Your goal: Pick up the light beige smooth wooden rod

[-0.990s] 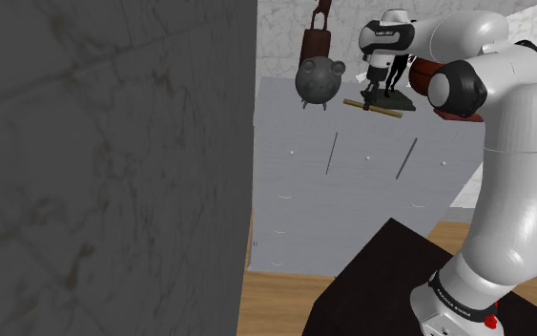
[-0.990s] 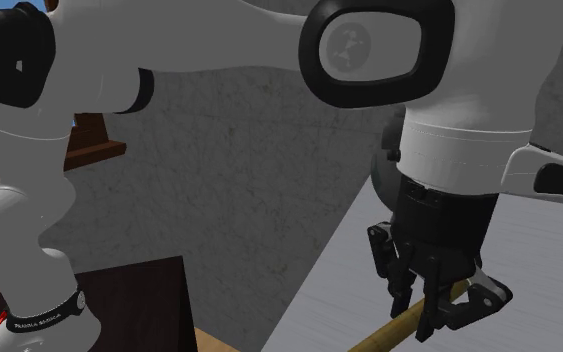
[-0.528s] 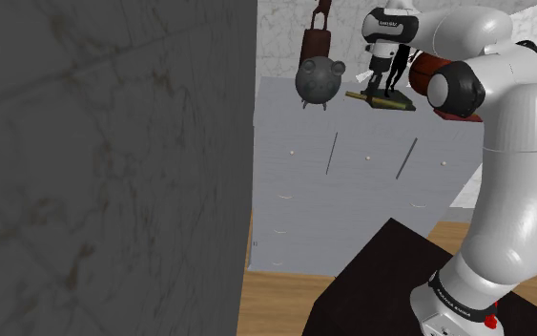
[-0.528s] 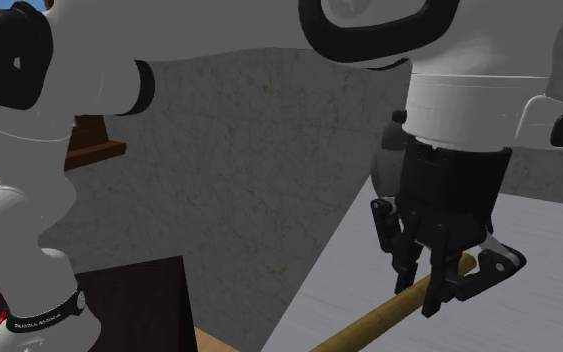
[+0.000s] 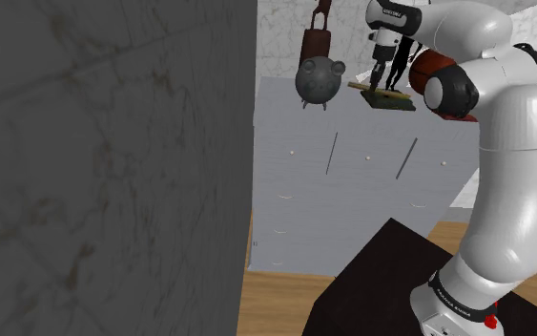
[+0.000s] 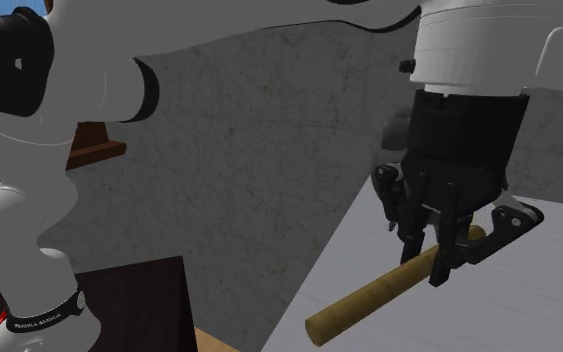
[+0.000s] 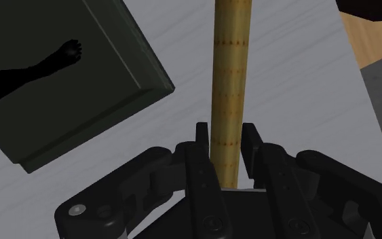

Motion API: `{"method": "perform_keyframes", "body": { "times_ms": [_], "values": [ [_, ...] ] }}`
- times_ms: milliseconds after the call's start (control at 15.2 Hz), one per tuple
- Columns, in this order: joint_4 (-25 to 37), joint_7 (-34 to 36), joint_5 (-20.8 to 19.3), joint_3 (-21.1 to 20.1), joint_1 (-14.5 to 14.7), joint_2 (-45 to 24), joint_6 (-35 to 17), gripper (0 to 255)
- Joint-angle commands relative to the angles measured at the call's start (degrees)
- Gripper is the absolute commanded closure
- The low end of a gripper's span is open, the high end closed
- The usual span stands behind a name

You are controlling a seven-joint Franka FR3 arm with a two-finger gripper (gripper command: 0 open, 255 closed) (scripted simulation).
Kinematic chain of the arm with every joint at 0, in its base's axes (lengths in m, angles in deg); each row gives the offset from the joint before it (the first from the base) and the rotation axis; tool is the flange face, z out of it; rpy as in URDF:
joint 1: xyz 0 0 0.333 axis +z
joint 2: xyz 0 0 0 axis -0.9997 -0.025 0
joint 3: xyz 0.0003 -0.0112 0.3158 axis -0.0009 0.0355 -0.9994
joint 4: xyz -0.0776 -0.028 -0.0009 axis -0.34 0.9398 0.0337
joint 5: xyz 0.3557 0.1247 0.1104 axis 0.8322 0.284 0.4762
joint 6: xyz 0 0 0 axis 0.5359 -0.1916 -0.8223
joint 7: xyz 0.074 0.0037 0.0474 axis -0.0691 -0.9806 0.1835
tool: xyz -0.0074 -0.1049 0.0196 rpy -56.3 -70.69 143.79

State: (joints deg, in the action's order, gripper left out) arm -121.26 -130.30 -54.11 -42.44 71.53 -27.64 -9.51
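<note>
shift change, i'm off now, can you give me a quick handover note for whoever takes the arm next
Gripper: shut on the light brown rod, clasping it near one end.
Rod: roughly level over the pale counter, with its long free end sticking out from the fingers. A dark green slab lies beside it.
Done: grasp made; the rod has risen with the gripper over the last second.
Left: keep lifting until it is plainly clear of the counter.

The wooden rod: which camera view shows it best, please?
The wrist view: the rod runs straight out between the fingers of the gripper, which clasp it. The second exterior view shows its free end sticking out below the gripper; the shoulder view shows a small, far-off sliver.
</note>
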Motion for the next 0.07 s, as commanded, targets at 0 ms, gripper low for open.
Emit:
{"method": "perform_keyframes", "body": {
  "times_ms": [0],
  "values": [
    [0.65,0.03,0.06,-0.01,-0.14,-0.14,0.53,255]
  ]
}}
